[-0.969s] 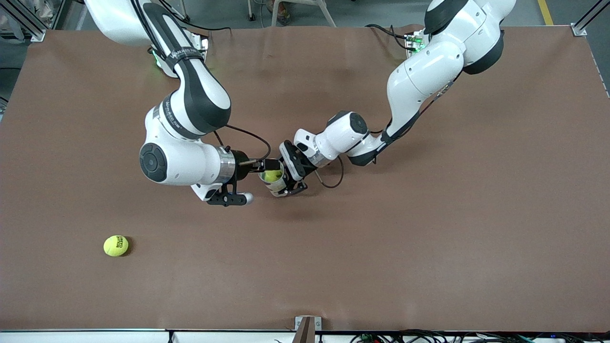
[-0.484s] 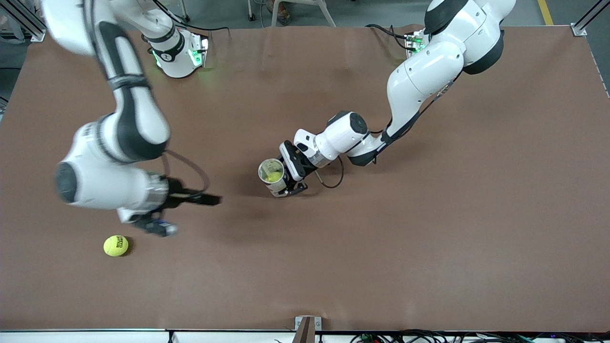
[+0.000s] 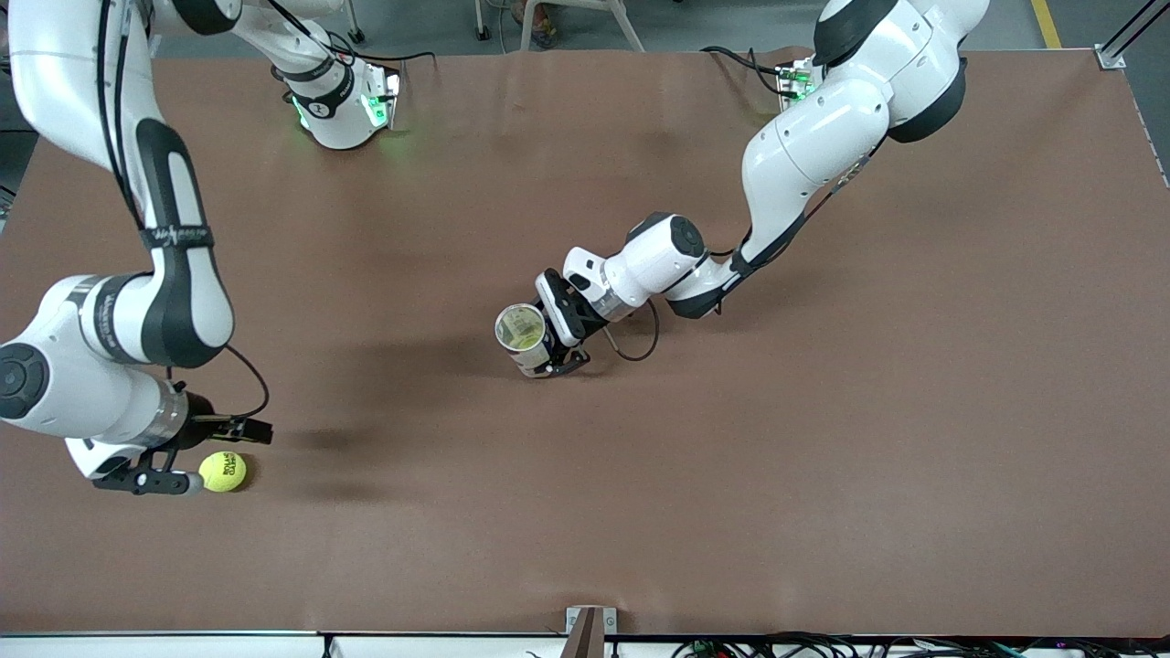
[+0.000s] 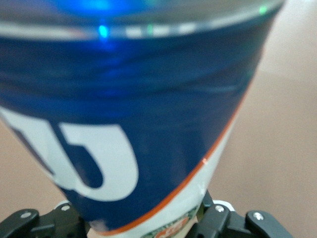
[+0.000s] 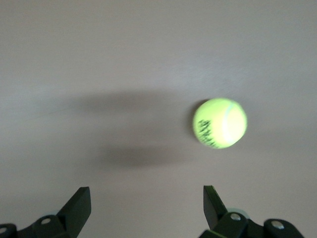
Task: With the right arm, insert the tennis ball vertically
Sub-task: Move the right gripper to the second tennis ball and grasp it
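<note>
The tennis ball point(image 3: 222, 472) lies on the brown table point(image 3: 823, 457), toward the right arm's end and near the edge closest to the front camera; black lettering shows on it. The right gripper point(image 3: 245, 429) now hangs well above the table just beside the ball, with its fingers point(image 5: 79, 206) apart and nothing between them. Half a second ago this gripper was higher and closer to the middle of the table; one second ago it was at the can's mouth. The ball has not moved.

The can point(image 3: 523, 334) stands upright near the middle of the table, clamped in the left gripper point(image 3: 547, 345), and a second yellow ball shows inside it. The left arm point(image 3: 804, 146) and the can keep the same pose as before. In the left wrist view the can shows a blue label with white letters and an orange line.

Between the ball and the can the table surface is bare, and also between the ball and the nearest edge.
</note>
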`<action>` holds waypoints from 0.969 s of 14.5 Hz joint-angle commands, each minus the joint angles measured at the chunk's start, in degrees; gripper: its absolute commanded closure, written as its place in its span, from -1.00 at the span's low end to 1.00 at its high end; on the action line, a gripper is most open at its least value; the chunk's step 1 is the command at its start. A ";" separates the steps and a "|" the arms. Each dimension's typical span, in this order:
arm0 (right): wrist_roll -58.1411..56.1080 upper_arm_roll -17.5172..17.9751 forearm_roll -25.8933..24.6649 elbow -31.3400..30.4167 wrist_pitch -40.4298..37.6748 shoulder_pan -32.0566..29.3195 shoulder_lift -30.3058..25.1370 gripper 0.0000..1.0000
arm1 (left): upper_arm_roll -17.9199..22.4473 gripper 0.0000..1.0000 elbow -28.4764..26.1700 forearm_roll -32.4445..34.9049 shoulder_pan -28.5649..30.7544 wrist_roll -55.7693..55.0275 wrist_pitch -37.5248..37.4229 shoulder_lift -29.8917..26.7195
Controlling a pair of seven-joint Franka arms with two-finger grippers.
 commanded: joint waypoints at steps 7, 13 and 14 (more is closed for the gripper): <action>-6.63 1.00 -6.04 0.44 15.75 -3.71 8.07 -1.00 | 0.59 -0.55 0.56 -0.51 -1.39 0.24 0.07 -0.11; -11.48 1.17 -5.42 0.35 19.29 -5.99 9.40 -1.00 | 0.59 -0.55 1.26 -0.95 -2.53 0.06 0.07 -0.11; -11.56 1.17 -5.34 0.00 21.21 -5.91 9.58 -1.00 | 0.68 -0.55 1.26 -1.12 -2.62 0.06 0.07 -0.02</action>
